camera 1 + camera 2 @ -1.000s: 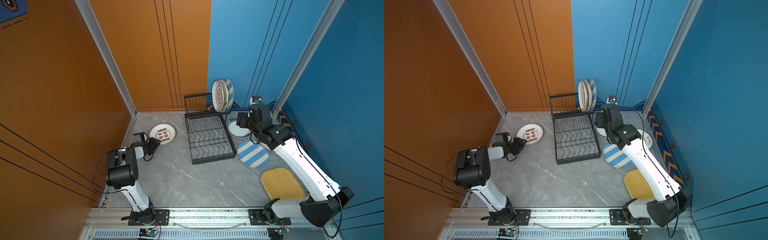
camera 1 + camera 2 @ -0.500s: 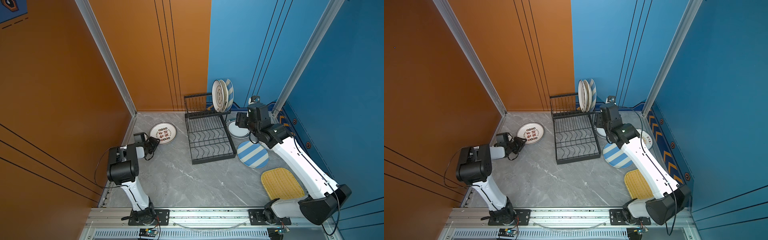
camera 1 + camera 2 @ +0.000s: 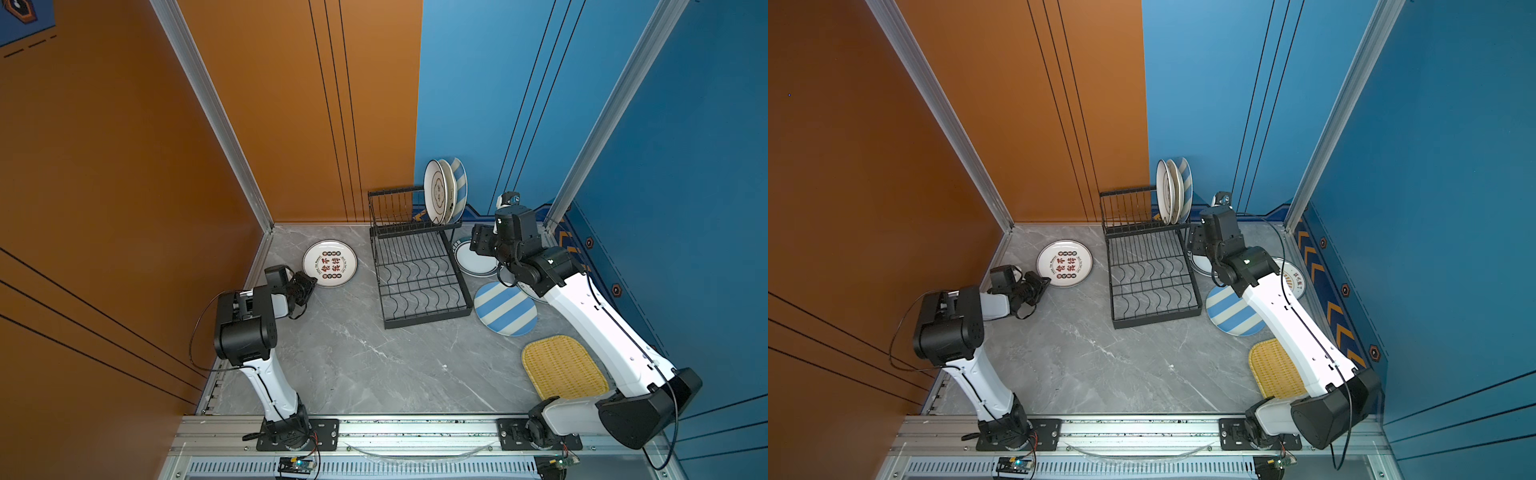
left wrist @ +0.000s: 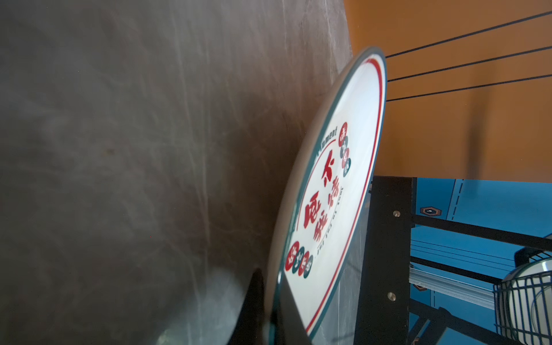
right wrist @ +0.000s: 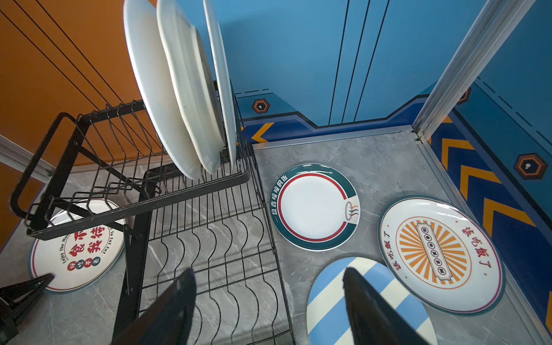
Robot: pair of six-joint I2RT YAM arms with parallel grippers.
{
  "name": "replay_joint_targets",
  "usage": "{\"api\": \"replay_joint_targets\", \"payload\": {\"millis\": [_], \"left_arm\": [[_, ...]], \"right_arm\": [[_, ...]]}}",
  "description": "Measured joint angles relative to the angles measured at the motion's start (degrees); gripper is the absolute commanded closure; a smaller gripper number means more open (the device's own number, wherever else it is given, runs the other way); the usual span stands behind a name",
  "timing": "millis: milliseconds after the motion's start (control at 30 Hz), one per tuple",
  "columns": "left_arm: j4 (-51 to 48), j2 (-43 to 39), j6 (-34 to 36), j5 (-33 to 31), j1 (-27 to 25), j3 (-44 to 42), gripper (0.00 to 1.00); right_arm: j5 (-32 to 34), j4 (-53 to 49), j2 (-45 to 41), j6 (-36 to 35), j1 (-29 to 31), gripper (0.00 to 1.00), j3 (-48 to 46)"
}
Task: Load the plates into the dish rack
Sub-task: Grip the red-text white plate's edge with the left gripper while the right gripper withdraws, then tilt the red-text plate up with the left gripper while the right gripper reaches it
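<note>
At the back of the dish rack (image 3: 428,319), three plates (image 3: 442,191) stand upright in the tall tier. Four lie flat on the table (image 3: 353,365): a lettered plate (image 3: 330,264) left of the rack, and to its right a green-rimmed plate (image 5: 313,206), a sunburst plate (image 5: 433,251) and a striped plate (image 3: 505,307), besides a yellow woven mat (image 3: 561,365), so I judge the job under half done. The left gripper (image 3: 311,283) is pressed together on the lettered plate's near rim, likely the next to load, while the right gripper (image 5: 268,273) hangs spread and empty above the rack's right edge.
</note>
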Motion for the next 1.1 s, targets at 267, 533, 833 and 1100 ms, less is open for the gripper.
{"api": "replay_joint_targets", "payload": {"millis": [267, 533, 833, 1100], "left_arm": [[-1.49, -2.16, -0.68, 1.07, 1.64, -1.77, 1.0], [-11.06, -11.43, 0.72, 2.14, 2.54, -3.74, 1.0], [-21.59, -23.82, 3.93, 4.11, 2.54, -6.93, 1.0], [-30.93, -33.51, 5.9, 7.21, 2.54, -8.46, 1.0]], "right_arm": [[-1.92, 0.07, -0.02, 1.14, 0.0, 0.18, -0.2], [-6.49, 0.37, -0.39, 3.82, -0.61, 0.13, -5.4], [-16.31, 1.03, -0.87, 5.35, -3.45, 0.11, -8.94], [-24.92, 1.16, 0.5, 5.35, -4.11, 0.1, -9.14]]}}
